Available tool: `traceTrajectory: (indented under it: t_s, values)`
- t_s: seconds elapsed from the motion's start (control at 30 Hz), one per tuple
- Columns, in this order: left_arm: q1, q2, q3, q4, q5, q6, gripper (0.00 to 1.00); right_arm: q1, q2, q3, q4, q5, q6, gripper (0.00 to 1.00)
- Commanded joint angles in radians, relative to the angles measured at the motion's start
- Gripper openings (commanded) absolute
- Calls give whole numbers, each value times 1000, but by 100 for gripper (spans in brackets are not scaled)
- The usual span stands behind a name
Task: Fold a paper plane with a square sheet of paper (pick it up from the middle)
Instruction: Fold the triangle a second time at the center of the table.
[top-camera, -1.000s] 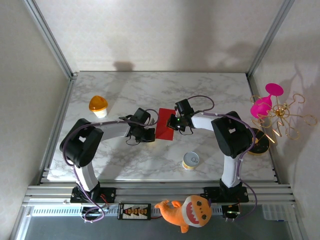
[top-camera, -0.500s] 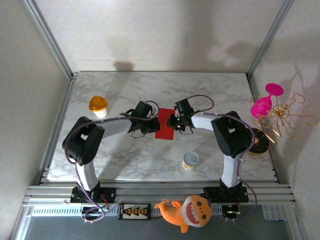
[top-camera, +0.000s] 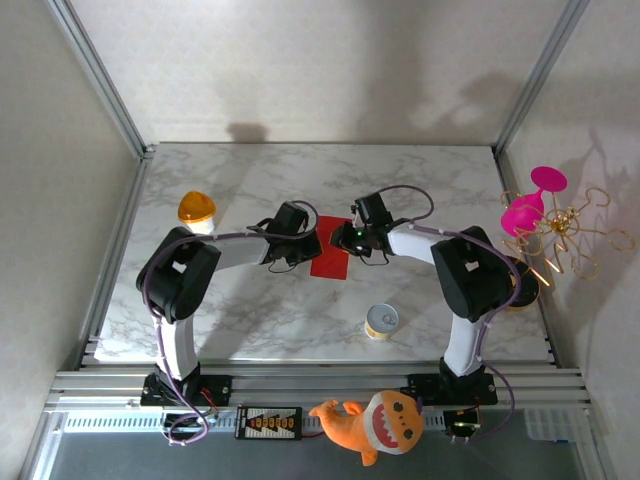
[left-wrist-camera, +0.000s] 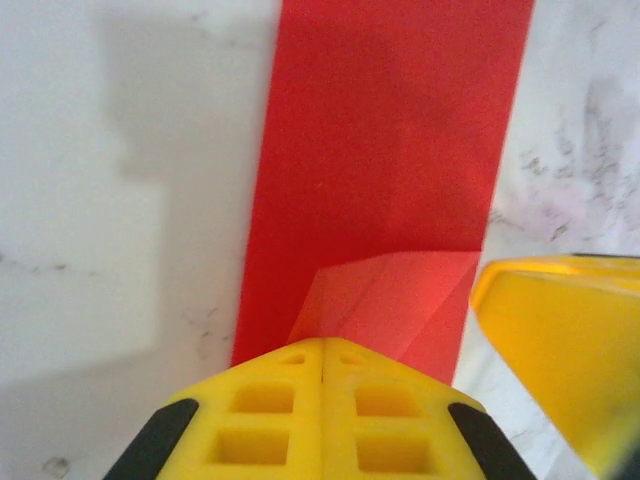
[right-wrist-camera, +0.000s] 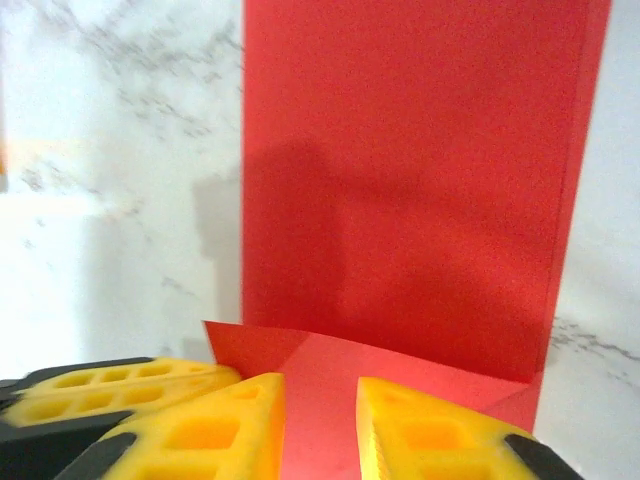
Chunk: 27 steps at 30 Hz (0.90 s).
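Observation:
The square sheet of paper is red and lies on the marble table as a narrow folded strip, with a slanted flap near its middle. My left gripper is shut, its yellow tips at that flapped part of the strip. My right gripper comes in from the other side at the same part. Its fingers stand a little apart, open, with the raised flap showing in the gap over the strip.
A small yellow tin stands near the front. An orange-lidded cup sits at the left. A pink goblet and a gold wire stand are at the right edge. An orange shark plush lies by the arm bases.
My left gripper has moved right and away along the paper to about its middle. My right gripper has gone from shut to slightly open. The red paper looks about as wide as before from above.

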<state>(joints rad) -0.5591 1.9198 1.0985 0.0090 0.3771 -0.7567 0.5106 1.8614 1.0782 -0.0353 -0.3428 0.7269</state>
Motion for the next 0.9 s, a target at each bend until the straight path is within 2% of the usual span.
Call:
traceTrajectory:
  t_s: [0.0,0.1,0.27,0.57,0.87]
  values:
    - [7,11,25,66,8,-37,0,-8,-60,-41,26,16,57,28]
    - [5,27,33,68,11,-43,0,-9,-83,-78,27,59,113,30]
    - [7,38,38,69,-52,-55,0,-9,-108,-122,29,117,169,36]
    - [4,80,47,37,-126,-110,0,-10,-91,-132,35,104,213,41]
    - [-9,94,18,6,-136,-155,0,-10,-52,-118,52,80,255,40]
